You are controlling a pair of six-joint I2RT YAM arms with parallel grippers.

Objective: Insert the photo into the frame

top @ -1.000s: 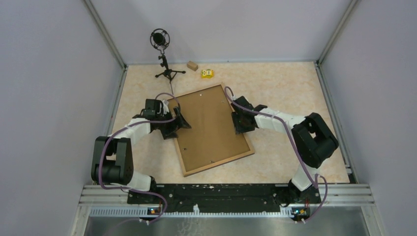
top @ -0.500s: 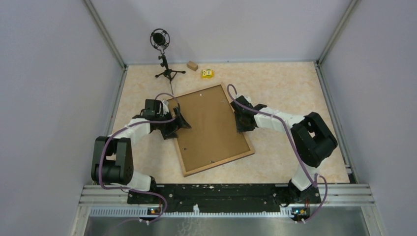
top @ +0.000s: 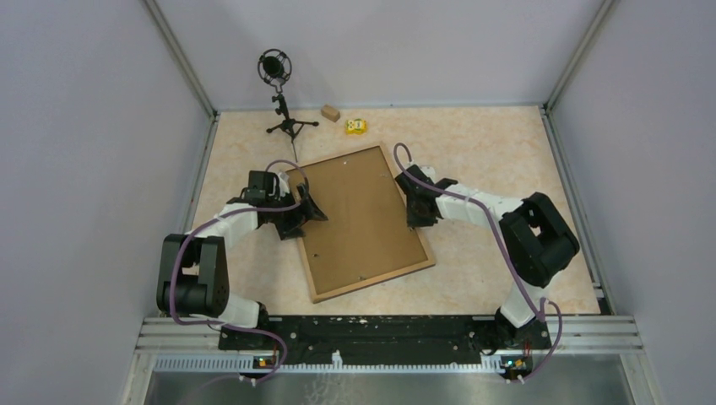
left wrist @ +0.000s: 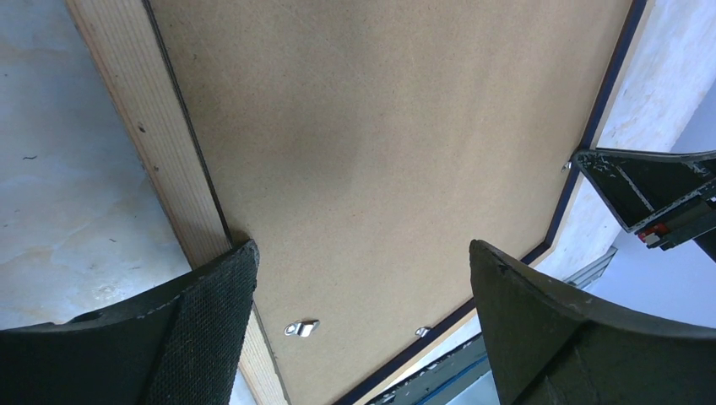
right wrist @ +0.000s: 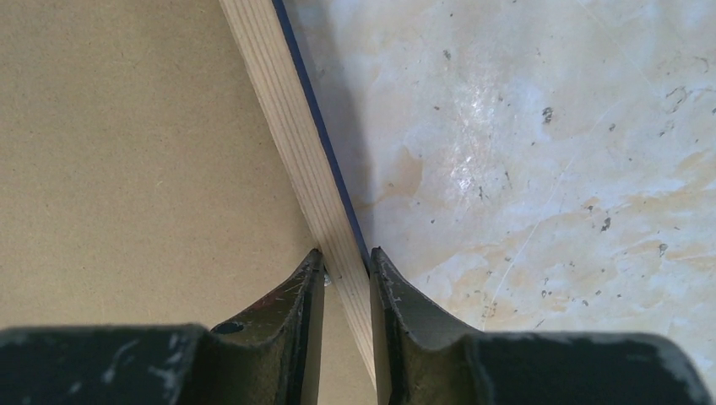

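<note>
Centre of tabletop (top: 490, 152): one frame (top: 374, 282), back up, lying skewed; light wood rim, dark blue outer edge.
Backing board (top: 359, 219): one, plain brown, inside the rim.
Right gripper (right wrist: 344, 253): pinches frame's right rim.
Left gripper (left wrist: 363, 253): wide, at left rim, holding nothing.
Hidden: frame's front face, turned down.

looks like a robotics lab test cell: plain lavender panels (top: 93, 169) walling in a marble-patterned table (top: 490, 143), aluminium rails (top: 388, 340) and a black mounting plate (top: 380, 325) along the 6 o'clock edge, a studio microphone (top: 274, 66) on a small tripod (top: 289, 126) at 11 o'clock.
</note>
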